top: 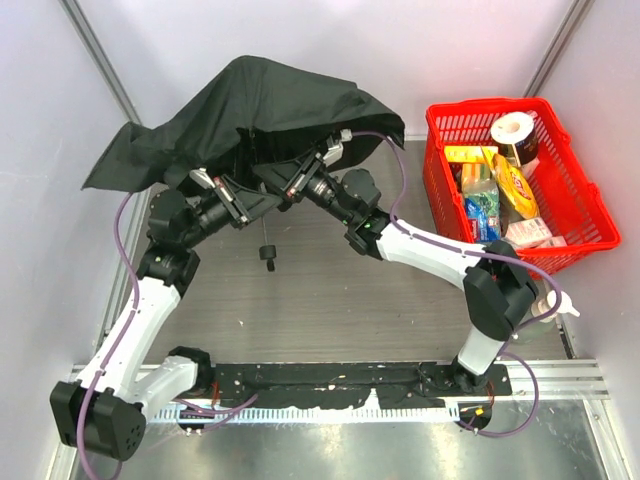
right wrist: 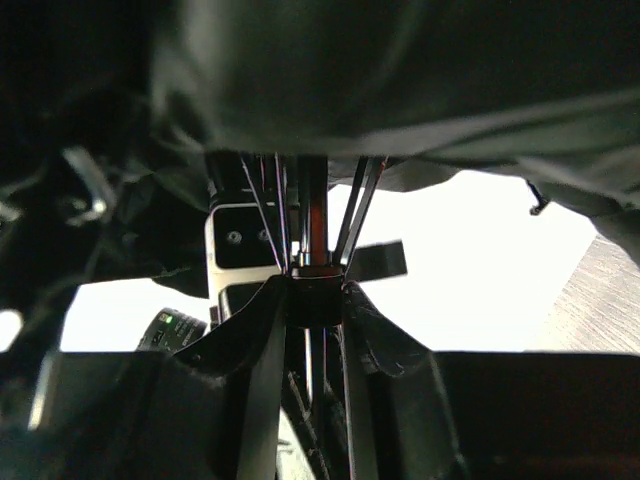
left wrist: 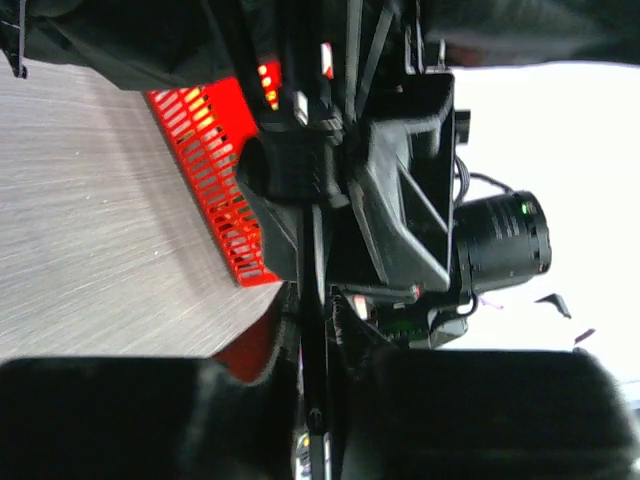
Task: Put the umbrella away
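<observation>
The black umbrella's canopy [top: 250, 105] stands partly spread at the back left, hanging behind and above both grippers. Its small handle [top: 267, 257] hangs below on the thin shaft [left wrist: 315, 250]. Under the canopy my left gripper [top: 252, 195] is shut on that shaft, which runs straight between its fingers [left wrist: 340, 310]. My right gripper [top: 292, 178] reaches in from the right. In the right wrist view it [right wrist: 315, 300] is shut on the black sliding collar [right wrist: 315, 285] where the ribs [right wrist: 355, 210] fan out. The canopy [right wrist: 380, 80] fills the top of that view.
A red basket [top: 585, 200] holding groceries and a paper roll [top: 513, 128] stands at the back right; its slotted wall [left wrist: 205, 165] shows in the left wrist view. White walls close the back and sides. A white bottle [top: 556, 300] lies beside the right arm's elbow.
</observation>
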You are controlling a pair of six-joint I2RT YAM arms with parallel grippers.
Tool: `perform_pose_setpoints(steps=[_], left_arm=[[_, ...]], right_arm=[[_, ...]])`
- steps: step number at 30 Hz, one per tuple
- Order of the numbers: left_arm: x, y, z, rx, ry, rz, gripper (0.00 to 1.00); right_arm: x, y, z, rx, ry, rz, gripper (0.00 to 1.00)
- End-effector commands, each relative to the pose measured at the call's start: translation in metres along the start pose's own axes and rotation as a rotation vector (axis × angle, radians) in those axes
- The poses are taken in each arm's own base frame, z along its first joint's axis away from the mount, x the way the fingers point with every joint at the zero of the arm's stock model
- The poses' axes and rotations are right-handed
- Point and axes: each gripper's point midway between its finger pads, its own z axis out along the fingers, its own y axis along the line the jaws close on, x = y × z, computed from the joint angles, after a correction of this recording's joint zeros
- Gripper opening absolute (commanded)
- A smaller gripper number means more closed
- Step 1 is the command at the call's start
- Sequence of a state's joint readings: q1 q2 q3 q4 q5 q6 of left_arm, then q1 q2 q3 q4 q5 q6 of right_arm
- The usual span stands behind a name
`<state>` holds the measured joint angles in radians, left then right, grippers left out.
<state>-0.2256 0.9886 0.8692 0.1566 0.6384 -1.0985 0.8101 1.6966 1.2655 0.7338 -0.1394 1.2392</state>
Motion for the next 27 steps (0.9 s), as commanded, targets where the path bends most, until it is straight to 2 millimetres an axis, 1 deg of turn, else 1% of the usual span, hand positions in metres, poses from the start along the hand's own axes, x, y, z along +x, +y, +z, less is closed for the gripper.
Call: perform_pose_setpoints(steps=[1,2,3,4,5,7,8,10,11,12,14,18,20,22,24,25,27], left_arm=[[0.002,-0.008,-0.014,0.019,-0.045,0.098,0.40],[0.008,-0.002,-0.017,0.010,-0.030,0.087,0.49],[0.015,0.002,-0.019,0.010,-0.014,0.075,0.56],[0.023,0.009,-0.020,0.004,-0.003,0.057,0.59],[0.033,0.017,-0.021,-0.003,0.009,0.026,0.65],[0.053,0.028,-0.020,0.008,0.039,-0.026,0.60],[0.060,0.030,-0.020,0.021,0.049,-0.052,0.58],[0.069,0.034,-0.018,0.037,0.065,-0.090,0.57],[0.070,0.036,-0.018,0.040,0.060,-0.087,0.58],[0.068,0.037,-0.017,0.030,0.053,-0.076,0.60],[0.063,0.035,-0.017,0.010,0.049,-0.037,0.63],[0.052,0.014,-0.019,0.030,0.053,0.070,0.68],[0.045,0.007,-0.026,0.003,0.031,0.152,0.67],[0.033,0.008,-0.038,-0.074,-0.043,0.207,0.65],[0.025,0.006,-0.052,-0.109,-0.116,0.238,0.66],[0.024,0.006,-0.055,-0.112,-0.136,0.234,0.71],[0.025,0.005,-0.050,-0.084,-0.142,0.160,0.81]], right_arm=[[-0.041,0.034,0.000,-0.150,-0.085,0.023,0.01],[-0.045,0.033,0.000,-0.154,-0.098,0.009,0.01],[-0.052,0.034,0.000,-0.165,-0.119,0.002,0.01],[-0.056,0.037,0.001,-0.175,-0.128,-0.004,0.01],[-0.059,0.036,0.002,-0.185,-0.136,-0.005,0.01],[-0.061,0.039,0.005,-0.217,-0.138,0.002,0.01],[-0.063,0.039,0.006,-0.221,-0.141,0.006,0.01],[-0.059,0.030,0.009,-0.208,-0.131,0.011,0.01],[-0.059,0.031,0.009,-0.217,-0.132,0.014,0.01],[-0.058,0.027,0.005,-0.218,-0.137,0.021,0.01],[-0.058,0.027,0.001,-0.212,-0.133,0.016,0.01],[-0.056,0.026,-0.008,-0.187,-0.125,-0.027,0.01],[-0.052,0.022,-0.013,-0.173,-0.117,-0.044,0.01],[-0.049,0.025,-0.015,-0.187,-0.098,-0.061,0.01],[-0.046,0.024,-0.017,-0.193,-0.086,-0.070,0.01],[-0.045,0.023,-0.018,-0.197,-0.083,-0.068,0.01],[-0.045,0.026,-0.019,-0.206,-0.088,-0.064,0.01]])
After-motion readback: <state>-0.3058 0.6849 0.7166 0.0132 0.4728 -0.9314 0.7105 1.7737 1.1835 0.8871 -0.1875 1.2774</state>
